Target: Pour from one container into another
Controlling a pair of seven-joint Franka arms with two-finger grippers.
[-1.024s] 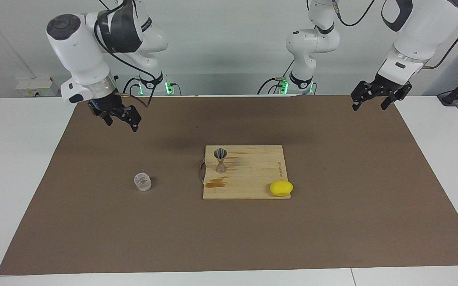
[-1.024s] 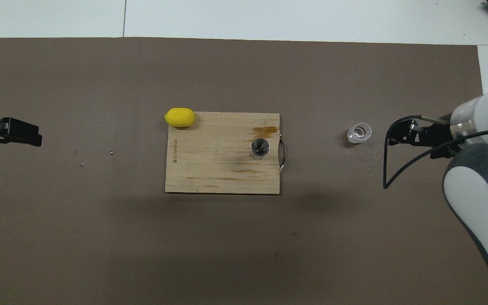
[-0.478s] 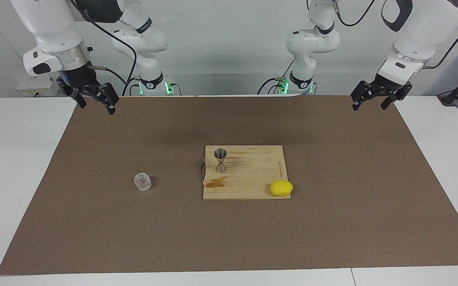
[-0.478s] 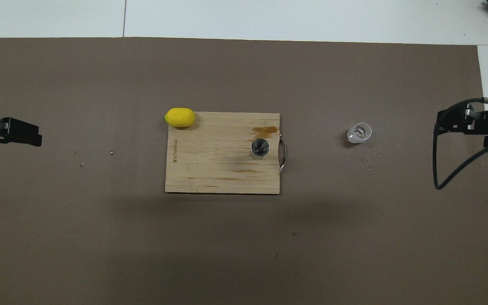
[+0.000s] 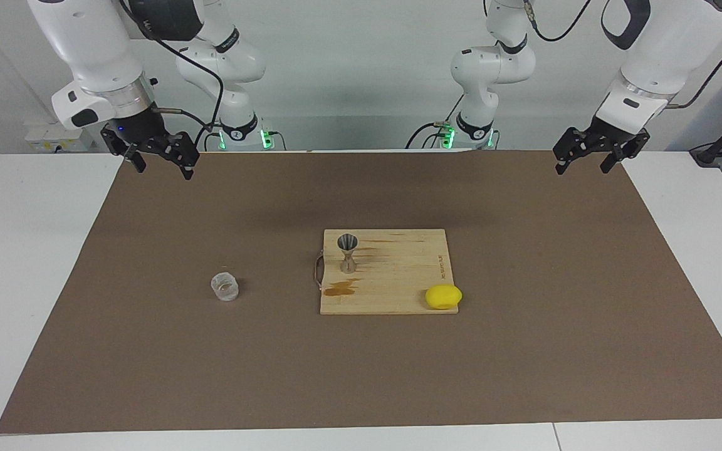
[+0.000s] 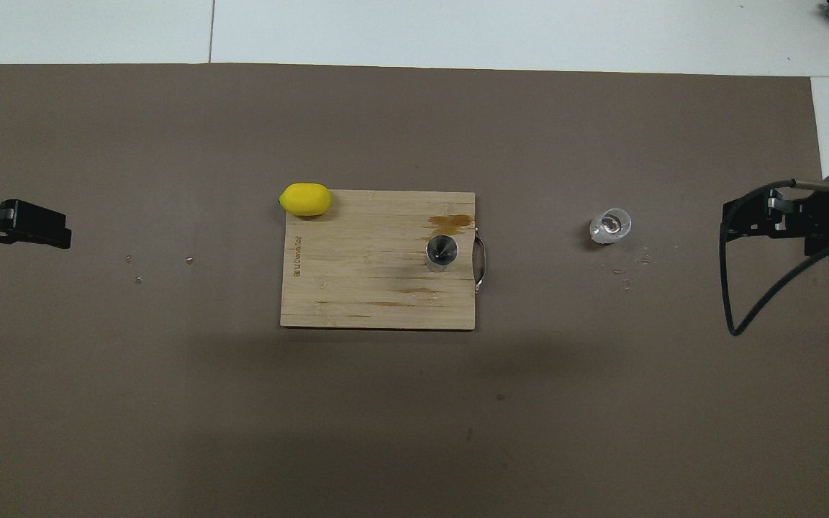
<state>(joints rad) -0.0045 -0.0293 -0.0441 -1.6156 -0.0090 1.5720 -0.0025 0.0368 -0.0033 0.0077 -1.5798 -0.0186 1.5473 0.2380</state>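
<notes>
Moved: right gripper (image 5: pixel 163 169) has pulled away from the glass (image 5: pixel 225 287) since a second ago and now hangs over the mat's (image 5: pixel 148 351) edge at the right arm's end, about midway along it. Nothing else has shifted.
Right gripper: fingers spread, holding nothing, well apart from the glass.
Glass: upright on the mat toward the right arm's end, apart from the board (image 5: pixel 398 275) and slightly farther from the robots than the jigger (image 5: pixel 348 252). I cannot tell how much liquid it holds.
Jigger: upright on the board, near the edge with the metal handle, mouth up.
Stain: a brown patch (image 5: pixel 339 288) lies on the board just beside the jigger; I cannot tell if it is wet.
Lemon (image 5: pixel 443 296): on the board's corner toward the left arm's end, away from the pouring path.
Left gripper (image 5: pixel 581 168): waits over the mat's edge at the left arm's end, fingers spread, empty.
Risk, grip: the glass is small and smooth, so an off-centre pinch would likely slide or tip it.
Risk, pour: the jigger's mouth is narrow and its foot small; a fast tilt would probably spill onto the board, and a nudge from the glass could topple it.
Risk, reach: with no arm steadying the jigger, any contact goes unchecked.
</notes>
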